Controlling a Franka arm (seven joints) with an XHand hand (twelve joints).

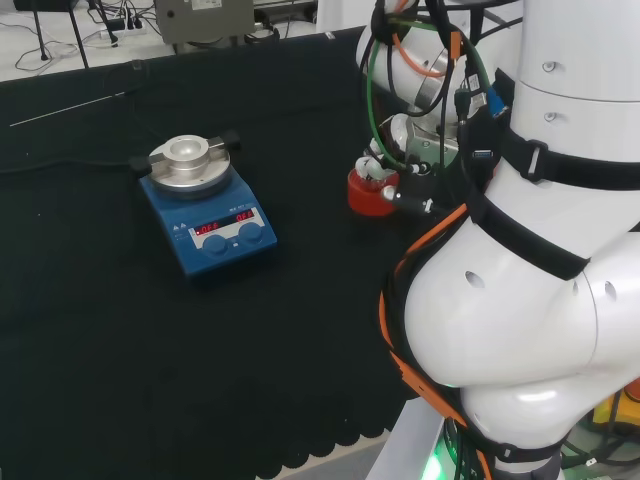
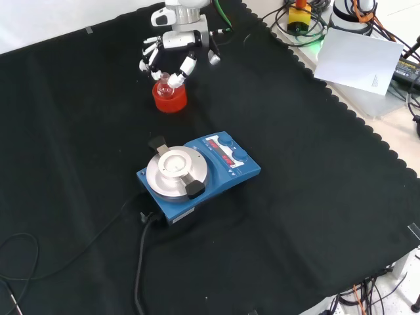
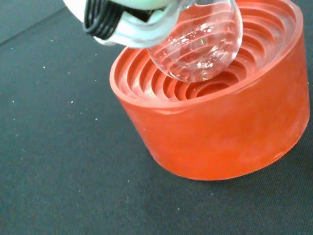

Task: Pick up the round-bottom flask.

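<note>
Right at the upper middle of the front view, the round-bottom flask [image 2: 167, 86] is seen seated in the red ribbed stand [image 2: 170, 99], with the hand [image 2: 172, 51] directly above and slightly behind it. The fingers [image 2: 186, 68] are spread and bent downward around the flask's neck, which points up toward the palm; whether they already touch the glass cannot be told from this view. In the wrist view the clear bulb [image 3: 198, 46] is shown resting in the stand's stepped hollow [image 3: 210, 88], tilted a little, with a blurred white part of the hand [image 3: 132, 24] close against its upper side. In the head view the stand [image 1: 371, 190] is found just left of the arm's white links, at the middle of the frame. The flask's long axis is judged near upright, so closing round the neck and a straight lift is what the next move seems to call for.
</note>
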